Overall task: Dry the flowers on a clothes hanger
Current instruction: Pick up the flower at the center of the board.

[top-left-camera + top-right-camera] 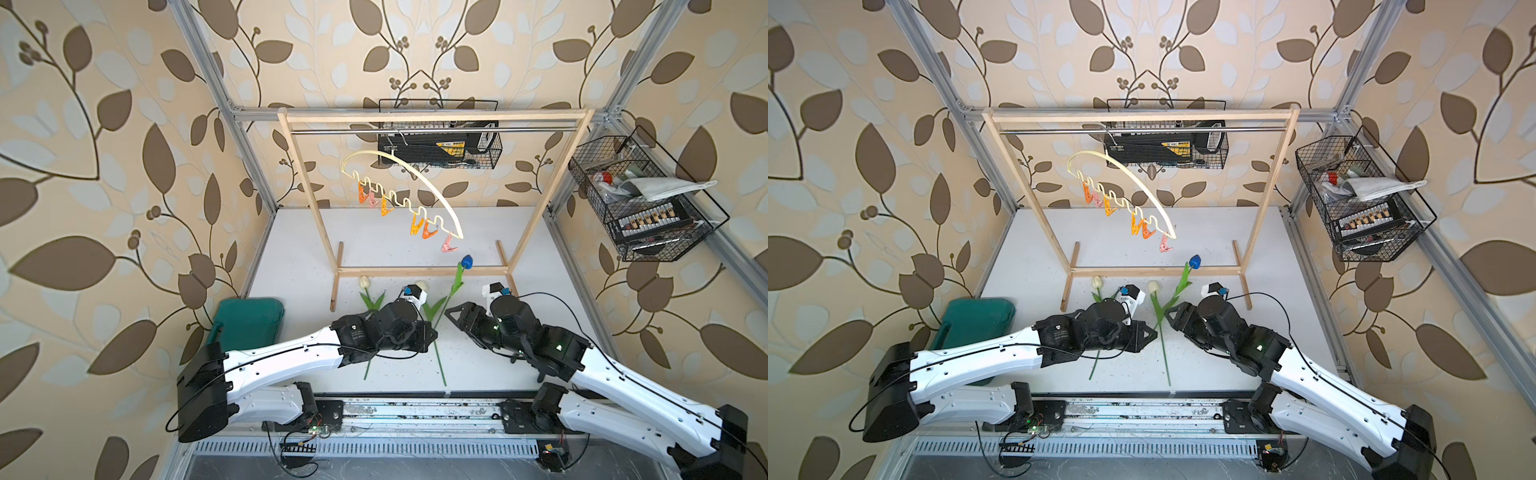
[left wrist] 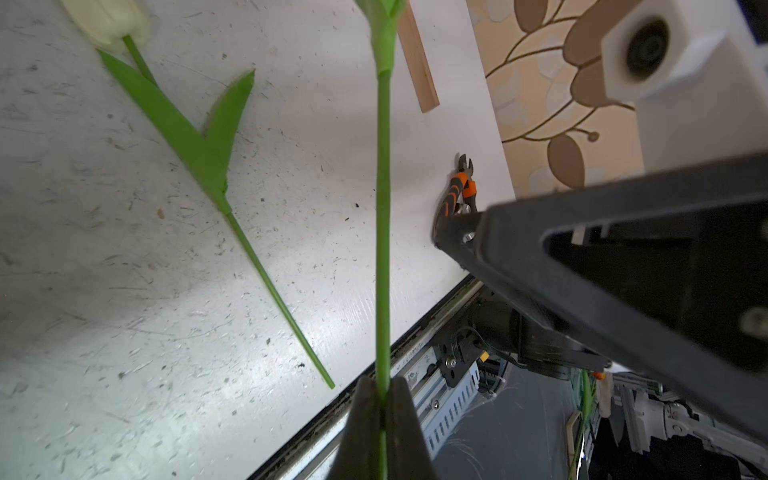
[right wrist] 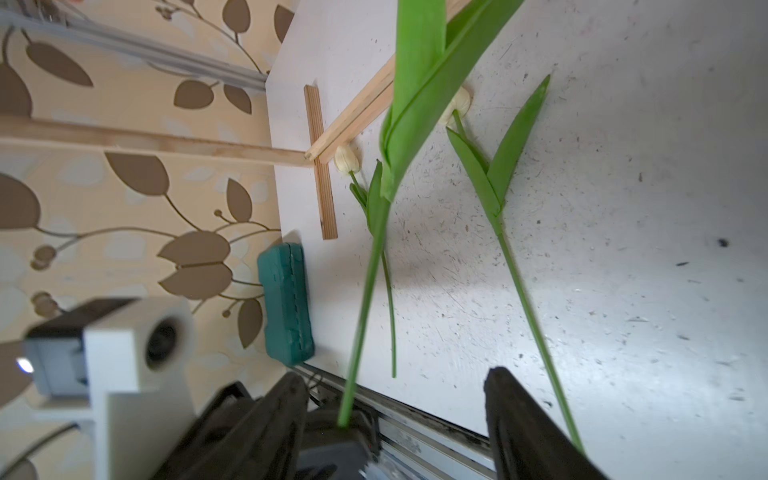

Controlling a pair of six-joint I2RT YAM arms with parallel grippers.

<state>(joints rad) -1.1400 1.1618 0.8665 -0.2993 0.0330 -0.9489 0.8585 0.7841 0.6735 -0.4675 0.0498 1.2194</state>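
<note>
Leaf-print wallpaper (image 1: 104, 166) booth, white tabletop (image 1: 291, 257).
Wooden rack (image 1: 436, 118) w/ metal rod (image 1: 436, 130) at back; wire baskets (image 1: 665, 249) on walls; green case (image 1: 249, 322) at table edge.

Over the table, hooked on the rail and slanting in both top views: cream arc hanger (image 1: 417, 171) with a wavy lower bar, strung with orange, yellow and pink pins (image 1: 417, 226). Just below the lowest pink pin, raised off the table and leaning: blue tulip (image 1: 457, 280), lower stem pinched tight in the left gripper (image 2: 382, 399). Flat on the table, heads pointing to the back: left white tulip (image 1: 372, 301) and middle white tulip (image 1: 430, 309), stems spreading apart toward the front.
</note>
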